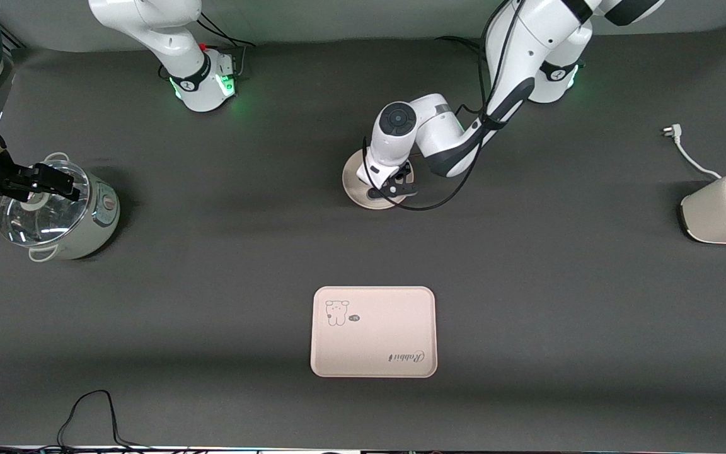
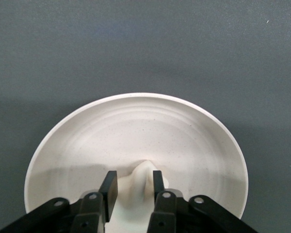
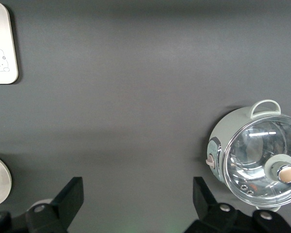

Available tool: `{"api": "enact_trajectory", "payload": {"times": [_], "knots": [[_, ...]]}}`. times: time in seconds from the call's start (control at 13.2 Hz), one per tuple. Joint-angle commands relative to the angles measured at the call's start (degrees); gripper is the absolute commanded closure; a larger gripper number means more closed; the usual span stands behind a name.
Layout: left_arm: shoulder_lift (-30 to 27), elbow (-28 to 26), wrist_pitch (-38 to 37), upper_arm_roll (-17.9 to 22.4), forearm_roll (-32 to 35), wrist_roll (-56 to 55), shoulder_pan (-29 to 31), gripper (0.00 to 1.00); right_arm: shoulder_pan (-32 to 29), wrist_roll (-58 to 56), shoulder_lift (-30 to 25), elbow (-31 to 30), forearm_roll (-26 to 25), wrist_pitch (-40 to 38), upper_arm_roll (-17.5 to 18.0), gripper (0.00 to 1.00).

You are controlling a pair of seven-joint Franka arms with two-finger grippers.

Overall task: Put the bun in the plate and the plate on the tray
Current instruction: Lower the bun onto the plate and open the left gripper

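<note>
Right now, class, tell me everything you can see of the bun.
The bun is a small, smooth, off-white lump, rounded on top. It sits in the plate, near the middle, between the fingers of the left gripper, which flank it closely. Its lower part is hidden by the gripper. In the front view the arm covers it.

Off-white bun (image 2: 141, 177) on round cream plate (image 2: 194, 145); bear-print tray (image 1: 374, 332) nearer camera, apart.

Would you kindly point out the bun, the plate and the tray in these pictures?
bun (image 2: 141, 175): left wrist view, its rounded top between the left gripper's fingers.
plate (image 2: 136, 126): left wrist view, bare inner surface.
tray (image 1: 375, 353): front view, bare middle of its surface.
</note>
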Motion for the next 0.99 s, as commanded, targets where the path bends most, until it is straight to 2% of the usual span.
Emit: {"api": "enact_trajectory", "payload": {"times": [0.0, 0.08, 0.15, 0.3, 0.46, 0.68, 0.91], "knots": [[0.27, 1.02, -0.4, 0.79, 1.3, -1.9, -1.24, 0.38, 0.12, -0.45, -1.13, -1.59, -0.72, 0.43, 0.06, 0.0], [0.01, 1.02, -0.75, 0.79, 1.21, -1.99, -1.24, 0.08, 0.12, -0.45, -1.31, -1.85, -0.63, 0.43, 0.06, 0.0], [-0.25, 1.11, -1.1, 0.79, 1.21, -2.34, -1.15, 0.0, 0.21, -0.45, -1.4, -1.86, -0.63, 0.43, 0.06, 0.0], [-1.22, 1.63, -2.23, 0.7, 1.21, -3.04, -0.54, 0.0, 0.47, -0.45, -1.49, -1.86, -0.63, 0.43, 0.06, 0.0], [-2.45, 3.82, -6.7, 0.53, 1.21, -2.35, 0.51, 0.0, 0.56, -0.45, -1.93, -2.12, -0.54, 0.34, 0.15, 0.0], [-3.94, 11.28, -17.68, 0.0, 0.77, 2.2, 5.07, 0.0, 0.65, -0.45, -2.19, -2.3, -0.54, 0.34, 0.32, 0.0], [-7.36, 16.74, -23.58, -0.79, 0.33, 5.47, 10.78, 0.0, 1.96, -0.28, -2.98, -2.73, -0.37, 0.34, 0.41, 0.0]]}}
